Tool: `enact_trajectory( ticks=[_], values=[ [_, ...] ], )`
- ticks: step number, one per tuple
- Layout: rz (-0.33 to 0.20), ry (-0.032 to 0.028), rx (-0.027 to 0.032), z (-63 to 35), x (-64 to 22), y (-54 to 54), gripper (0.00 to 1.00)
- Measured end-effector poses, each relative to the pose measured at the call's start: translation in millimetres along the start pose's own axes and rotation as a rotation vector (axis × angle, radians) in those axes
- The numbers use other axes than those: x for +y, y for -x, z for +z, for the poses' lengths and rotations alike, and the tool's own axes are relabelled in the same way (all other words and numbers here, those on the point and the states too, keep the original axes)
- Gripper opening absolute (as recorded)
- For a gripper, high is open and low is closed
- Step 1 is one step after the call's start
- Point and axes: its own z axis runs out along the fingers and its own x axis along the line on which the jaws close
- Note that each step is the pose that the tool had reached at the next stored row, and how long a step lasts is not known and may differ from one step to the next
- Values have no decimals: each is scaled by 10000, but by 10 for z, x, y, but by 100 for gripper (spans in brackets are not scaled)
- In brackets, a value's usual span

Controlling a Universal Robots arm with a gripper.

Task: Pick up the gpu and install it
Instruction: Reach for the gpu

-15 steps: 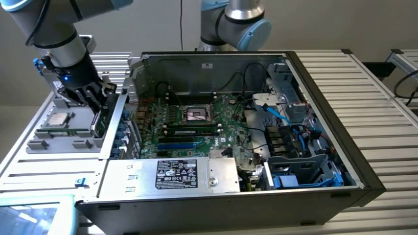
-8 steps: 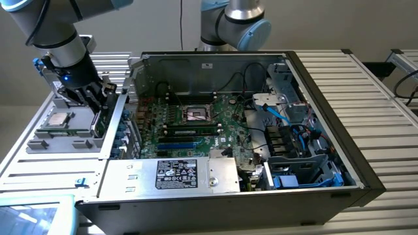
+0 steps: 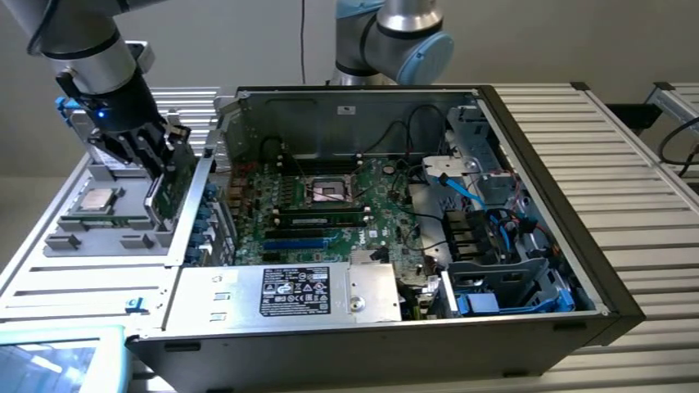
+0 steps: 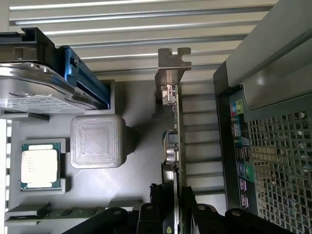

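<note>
The gpu (image 3: 170,195) stands on edge over the right side of the grey parts tray (image 3: 77,241), just outside the computer case's wall, at the exterior view's left. My gripper (image 3: 156,157) comes down on it from above and is shut on its upper edge. In the wrist view the gpu (image 4: 175,141) is seen edge-on, its metal bracket (image 4: 173,66) at the far end. My gripper (image 4: 174,197) clamps the thin board between its black fingers (image 4: 155,204). I cannot tell whether the card rests in the tray or hangs just above it.
The open computer case (image 3: 546,188) holds the green motherboard (image 3: 327,205) with memory sticks (image 3: 317,219). In the tray lie a processor chip (image 4: 40,168), a hard drive (image 4: 34,87) and a memory stick (image 4: 53,213). A second robot arm (image 3: 394,41) stands behind the case.
</note>
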Motion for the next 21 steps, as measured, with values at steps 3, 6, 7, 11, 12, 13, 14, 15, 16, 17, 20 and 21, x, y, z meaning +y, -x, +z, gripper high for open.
enact_trajectory(
  ticks=[3,6,7,11,12,13,14,15,16,17,20,21],
  values=[
    [-2,-1,1,-134,16,3,28],
    [-1,0,0,-267,37,4,28],
    [-1,0,0,-315,44,5,28],
    [-1,0,0,-495,72,7,28],
    [-2,1,0,-539,77,8,28],
    [-1,0,1,-583,83,8,28],
    [0,0,-1,-628,88,9,28],
    [-1,1,-2,-674,93,9,28],
    [-1,0,-3,-720,98,10,28],
    [-1,1,-4,-769,103,10,28],
    [-2,1,-6,-902,118,11,28],
    [-3,0,-6,-948,122,11,28]
  ],
)
